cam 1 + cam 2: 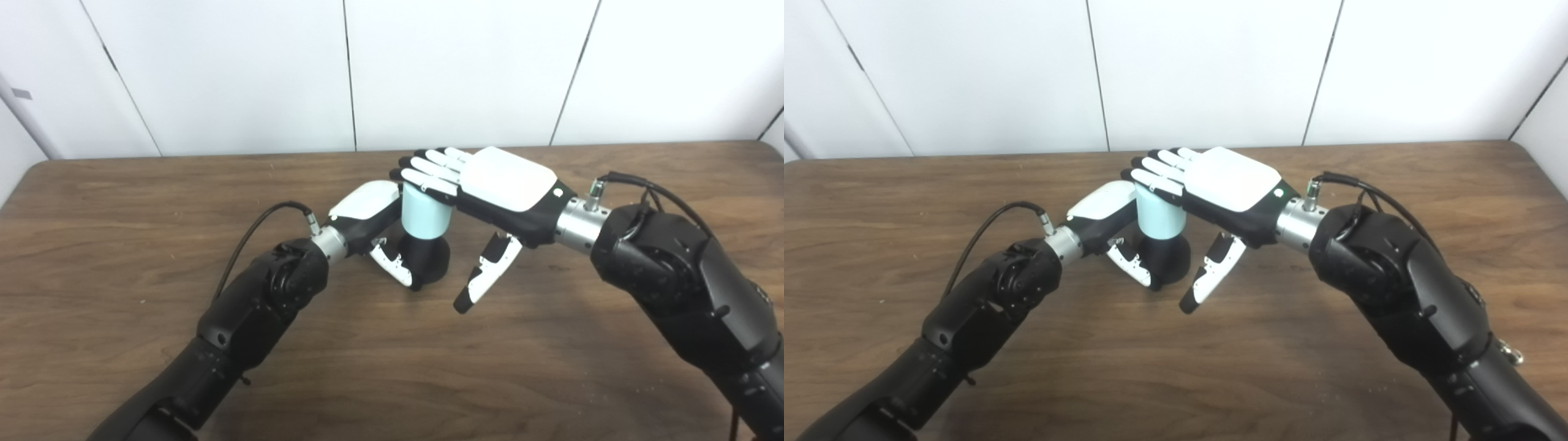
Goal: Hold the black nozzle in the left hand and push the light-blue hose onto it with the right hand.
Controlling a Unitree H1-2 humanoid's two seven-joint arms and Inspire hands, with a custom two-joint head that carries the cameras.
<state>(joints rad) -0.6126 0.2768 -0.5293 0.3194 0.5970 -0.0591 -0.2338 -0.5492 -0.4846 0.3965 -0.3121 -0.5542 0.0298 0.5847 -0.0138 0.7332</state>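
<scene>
Left hand (373, 223) is wrapped round the one black nozzle (429, 260), which stands upright on the table (184, 202). One light-blue hose (425, 212) sits on top of the nozzle. Right hand (490, 190) lies flat, palm down on the hose's top, fingers (429, 171) straight, thumb hanging free, gripping nothing.

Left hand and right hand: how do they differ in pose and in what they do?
The left hand wraps sideways around the black nozzle; the right hand lies flat, palm down, on top of the light-blue hose. The left hand's fingers curl; the right hand's fingers stretch out. Both have white backs.
</scene>
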